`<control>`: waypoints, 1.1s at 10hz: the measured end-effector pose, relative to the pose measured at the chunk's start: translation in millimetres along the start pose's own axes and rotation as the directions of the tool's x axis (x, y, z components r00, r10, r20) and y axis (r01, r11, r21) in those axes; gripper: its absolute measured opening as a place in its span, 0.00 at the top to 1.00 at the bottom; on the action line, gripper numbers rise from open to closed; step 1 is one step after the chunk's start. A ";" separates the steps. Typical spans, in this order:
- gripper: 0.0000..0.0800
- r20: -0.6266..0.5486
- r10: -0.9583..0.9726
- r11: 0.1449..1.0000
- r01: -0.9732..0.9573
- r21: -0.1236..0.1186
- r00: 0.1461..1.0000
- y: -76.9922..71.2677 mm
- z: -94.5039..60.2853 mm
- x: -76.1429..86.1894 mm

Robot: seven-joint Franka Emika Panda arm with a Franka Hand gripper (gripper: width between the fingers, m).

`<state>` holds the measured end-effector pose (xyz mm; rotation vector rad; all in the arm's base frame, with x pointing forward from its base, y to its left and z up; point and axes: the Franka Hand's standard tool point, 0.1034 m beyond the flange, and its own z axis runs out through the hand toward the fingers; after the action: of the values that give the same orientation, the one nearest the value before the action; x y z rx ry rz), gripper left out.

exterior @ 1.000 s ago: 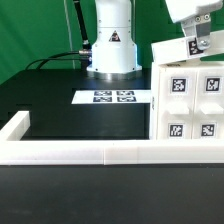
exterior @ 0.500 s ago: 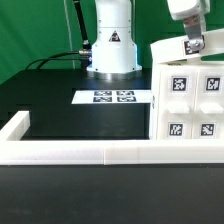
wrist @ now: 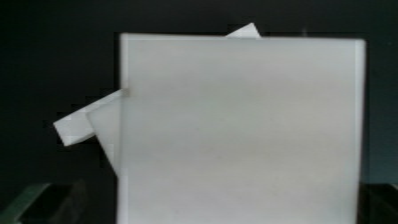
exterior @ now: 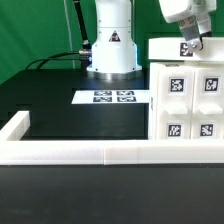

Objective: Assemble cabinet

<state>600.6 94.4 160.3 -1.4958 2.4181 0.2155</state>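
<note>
- The low white border wall (exterior: 90,152) runs along the near side of the marker board (exterior: 115,97). It turns a corner well off to the exterior view's left of the board.
- The black table (exterior: 60,105) lies bare between that wall and the marker board.
- The arm base (exterior: 111,45) stands just behind the marker board.
- The marker board lies flat on the table, its tags facing up.
- The cabinet (exterior: 190,105) stands just beside the marker board, on the exterior view's right. It is upright, and its front shows four black-and-white tags.
- A top panel (exterior: 165,48) lies across the cabinet, higher than the marker board.
- The gripper (exterior: 190,47) is farther to the exterior view's right of the marker board, with its fingertips down at the top panel. It is not clamped on the panel and stands wide open; I cannot tell whether its fingers are moving.
- In the wrist view a white slab (wrist: 231,120) fills most of the frame, and an angled white piece (wrist: 89,120) pokes out from behind it.
</note>
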 end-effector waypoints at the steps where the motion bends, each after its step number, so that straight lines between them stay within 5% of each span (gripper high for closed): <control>1: 0.05 0.009 -0.046 0.999 0.046 0.007 0.999 -1.2 -5.8 -2.5; 5: 0.00 0.082 -0.069 0.997 0.066 0.044 0.994 -8.2 -32.1 -16.6; 7: 0.00 0.078 -0.102 0.994 0.099 0.041 0.992 -6.6 -29.0 -16.1; 11: 0.00 0.025 -0.575 0.818 0.574 0.030 0.818 -6.6 -28.1 -25.4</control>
<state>612.5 105.2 195.2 -2.1054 1.8149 0.0774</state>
